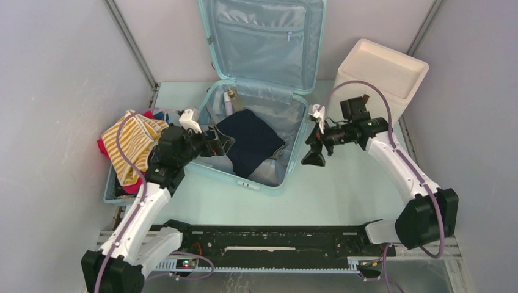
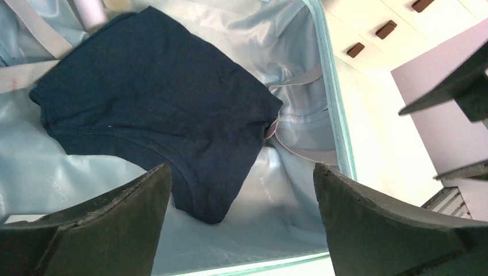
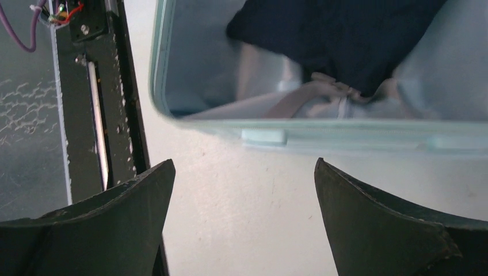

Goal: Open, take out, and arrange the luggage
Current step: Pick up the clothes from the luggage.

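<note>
The pale mint luggage (image 1: 264, 180) lies open on the table, its lid (image 1: 269, 43) standing upright against the back wall. A navy garment (image 1: 250, 140) is spread on the lining, and a pale tube (image 1: 229, 101) lies at the back. My left gripper (image 1: 221, 141) hovers over the case's left rim, open and holding nothing. In the left wrist view the navy garment (image 2: 155, 98) lies just beyond the left gripper (image 2: 241, 169). My right gripper (image 1: 313, 149) hangs open over bare table to the right of the case. In the right wrist view the case's rim (image 3: 345, 135) lies ahead of the right gripper (image 3: 244, 164).
A basket at the left holds a yellow-striped cloth (image 1: 131, 143) and red fabric. A cream-white box (image 1: 382, 76) with brown tabs (image 2: 385, 29) stands at the back right. The black rail (image 1: 275, 235) runs along the near edge. Grey walls close in both sides.
</note>
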Controlling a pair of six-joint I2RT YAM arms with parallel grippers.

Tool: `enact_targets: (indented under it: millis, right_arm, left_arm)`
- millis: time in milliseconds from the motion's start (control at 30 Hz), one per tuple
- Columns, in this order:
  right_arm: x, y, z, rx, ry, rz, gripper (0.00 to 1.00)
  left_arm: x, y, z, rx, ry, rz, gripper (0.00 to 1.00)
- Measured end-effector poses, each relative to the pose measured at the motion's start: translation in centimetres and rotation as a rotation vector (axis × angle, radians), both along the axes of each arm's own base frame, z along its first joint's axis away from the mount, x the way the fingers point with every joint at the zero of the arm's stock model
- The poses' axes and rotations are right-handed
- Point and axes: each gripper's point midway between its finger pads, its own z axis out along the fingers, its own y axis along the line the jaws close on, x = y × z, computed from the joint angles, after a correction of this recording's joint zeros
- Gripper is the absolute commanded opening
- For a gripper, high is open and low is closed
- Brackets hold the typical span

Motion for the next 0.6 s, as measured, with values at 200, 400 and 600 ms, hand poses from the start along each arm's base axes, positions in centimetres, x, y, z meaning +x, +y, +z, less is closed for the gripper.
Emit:
enact_targets:
  millis: [200, 400, 600]
  right_arm:
    - [3.7, 4.1, 3.2, -0.021, -0.083, 0.053, 1.00]
    - [8.5, 8.7, 3.8, -0.039, -0.081, 0.044, 1.00]
    - [14.0, 12.8, 0.7, -0.129, -0.023, -0.108, 1.00]
  left_arm:
    - [-1.1, 0.9, 3.6, 0.102, -0.093, -0.029, 0.99]
    - [-2.5, 3.3, 6.3, 0.258, -0.243, 0.003, 1.00]
    - [-2.9, 5.9, 4.2, 0.392, -0.266, 0.077, 1.00]
